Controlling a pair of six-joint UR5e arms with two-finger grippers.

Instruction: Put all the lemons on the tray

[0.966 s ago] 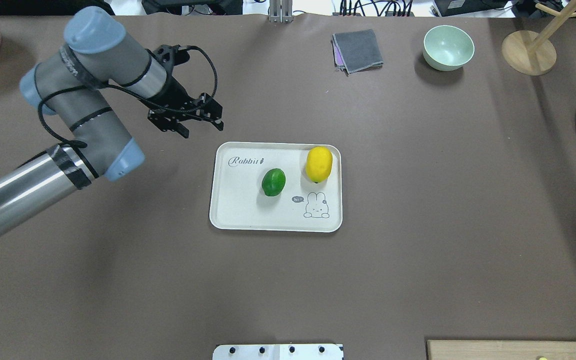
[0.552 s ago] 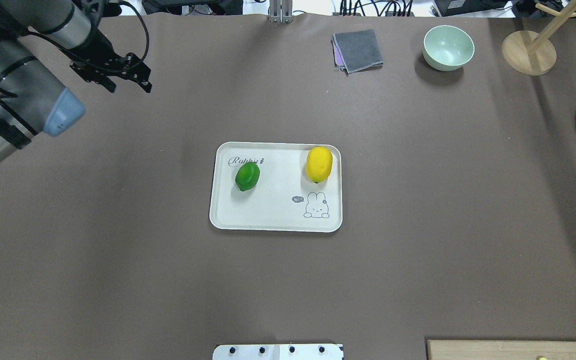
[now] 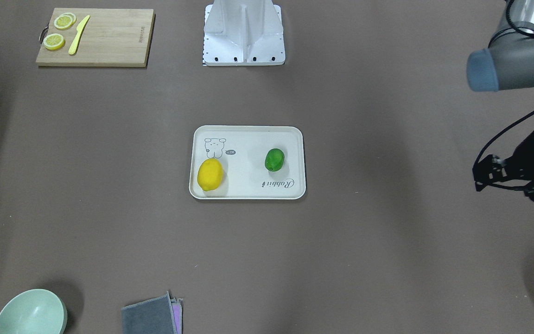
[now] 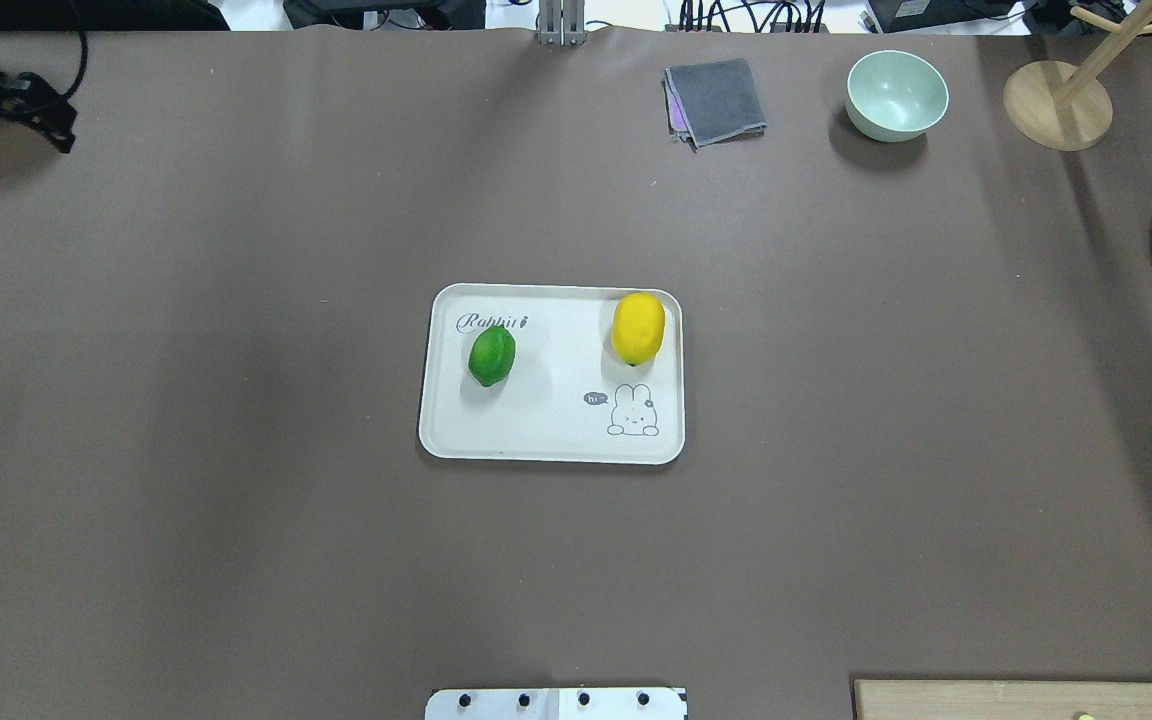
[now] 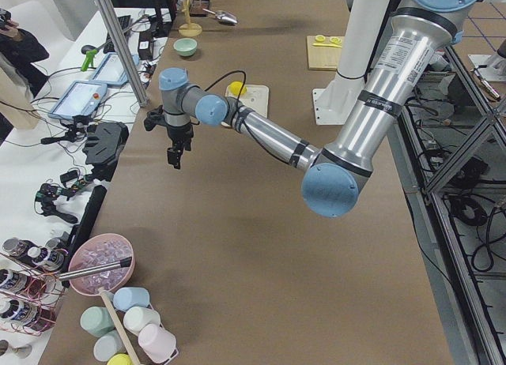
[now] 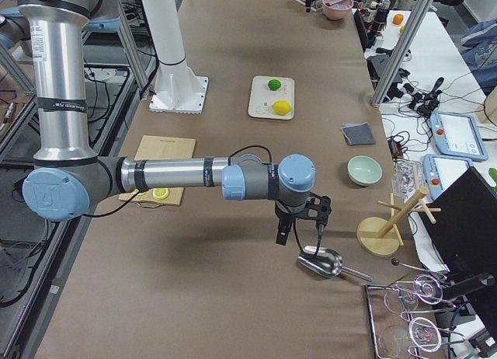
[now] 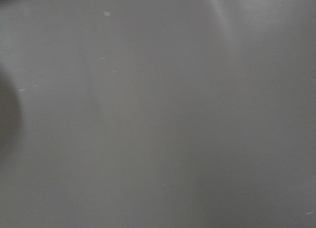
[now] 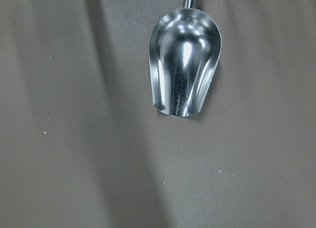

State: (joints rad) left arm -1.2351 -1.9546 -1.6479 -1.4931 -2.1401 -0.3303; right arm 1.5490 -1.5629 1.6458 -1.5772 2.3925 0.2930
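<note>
The yellow lemon and the green lemon both lie on the tray, well apart, so we judge the task done, with nothing left to move. Our left gripper hangs far off to the side, empty, fingers seemingly spread. The right gripper is near the scoop, open and empty.
</note>
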